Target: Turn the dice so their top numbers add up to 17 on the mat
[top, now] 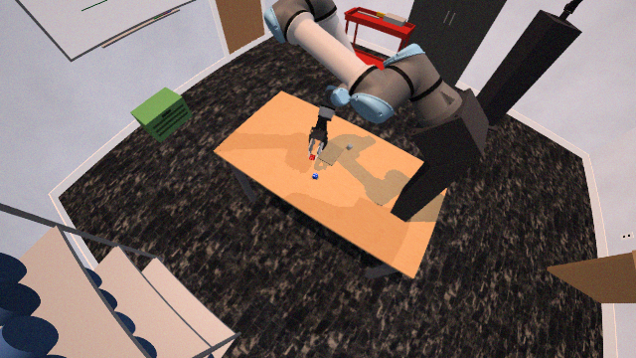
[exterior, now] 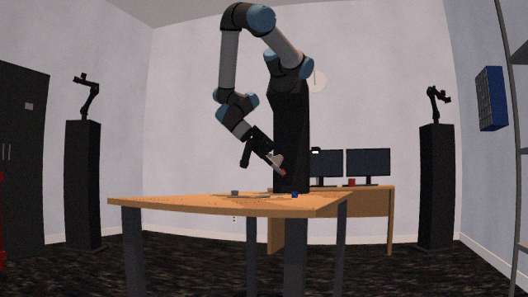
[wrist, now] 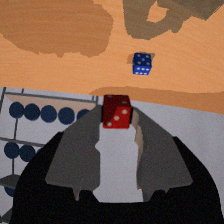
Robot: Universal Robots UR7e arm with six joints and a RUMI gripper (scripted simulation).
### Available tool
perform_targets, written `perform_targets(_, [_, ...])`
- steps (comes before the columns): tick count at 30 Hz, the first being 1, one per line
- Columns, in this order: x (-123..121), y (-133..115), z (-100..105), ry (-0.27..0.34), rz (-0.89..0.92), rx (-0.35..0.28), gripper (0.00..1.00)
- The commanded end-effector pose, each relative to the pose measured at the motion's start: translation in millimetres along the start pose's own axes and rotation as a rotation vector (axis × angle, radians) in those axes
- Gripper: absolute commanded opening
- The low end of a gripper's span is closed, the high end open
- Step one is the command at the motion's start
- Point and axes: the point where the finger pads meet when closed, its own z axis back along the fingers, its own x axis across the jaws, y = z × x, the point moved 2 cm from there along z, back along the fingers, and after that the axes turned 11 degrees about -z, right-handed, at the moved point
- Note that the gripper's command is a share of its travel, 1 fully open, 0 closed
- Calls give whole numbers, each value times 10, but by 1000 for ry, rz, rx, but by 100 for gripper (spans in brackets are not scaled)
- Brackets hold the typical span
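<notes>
Red die clamped in the claw, above the table.

Top: the claw (top: 316,149) grips the red die (top: 312,157); blue die (top: 314,176) below it, grey die (top: 350,147) on the mat (top: 332,155) beside. Exterior: claw (exterior: 280,170) is held tilted, clear of the table (exterior: 198,203). Wrist: blue die (wrist: 142,64) is seen beyond the held die (wrist: 117,111).
</notes>
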Motion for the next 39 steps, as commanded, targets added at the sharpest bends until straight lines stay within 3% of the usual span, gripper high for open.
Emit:
perform_targets(1, [3, 28, -3, -27, 4, -61, 6])
perform_targets(15, [-10, 38, 13, -36, 3, -125, 6])
perform_targets(30, [-14, 48, 6, -36, 3, -130, 6])
perform_targets(39, [-40, 187, -123, -36, 3, -130, 6])
